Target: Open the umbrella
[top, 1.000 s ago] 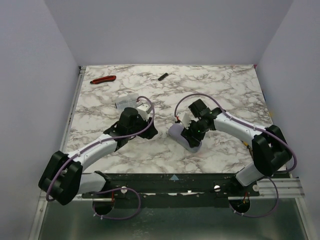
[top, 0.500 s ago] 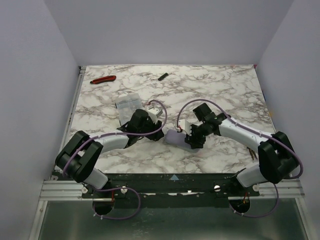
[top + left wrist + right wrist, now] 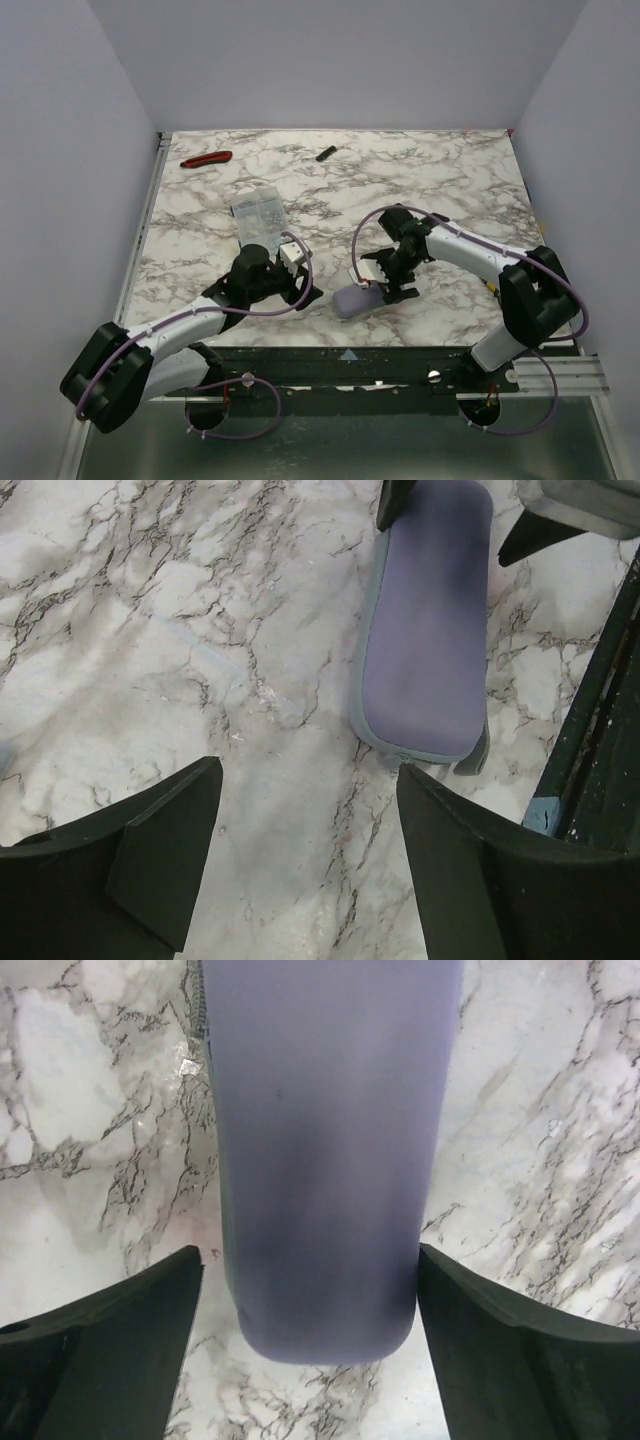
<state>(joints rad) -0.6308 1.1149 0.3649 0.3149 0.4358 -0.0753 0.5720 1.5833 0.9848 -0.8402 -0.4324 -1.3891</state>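
Observation:
The collapsed umbrella (image 3: 353, 299) is a lavender pill-shaped oblong lying flat on the marble table near its front edge. My right gripper (image 3: 388, 284) is open and straddles the umbrella's right end. In the right wrist view the umbrella (image 3: 325, 1140) fills the space between the two black fingers (image 3: 110, 1330), with a small gap on the left side. My left gripper (image 3: 308, 292) is open and empty just left of the umbrella. In the left wrist view the umbrella (image 3: 430, 630) lies ahead of the left gripper (image 3: 310, 780), near its right finger.
A clear plastic box (image 3: 257, 212) of small parts stands behind the left arm. A red-handled tool (image 3: 206, 158) and a small black object (image 3: 325, 153) lie at the far edge. The black front rail (image 3: 590, 730) runs close beside the umbrella.
The umbrella has shifted toward the near edge of the table. The right gripper turned almost in place. The left arm drew back and lower, its gripper now beside the umbrella's left end.

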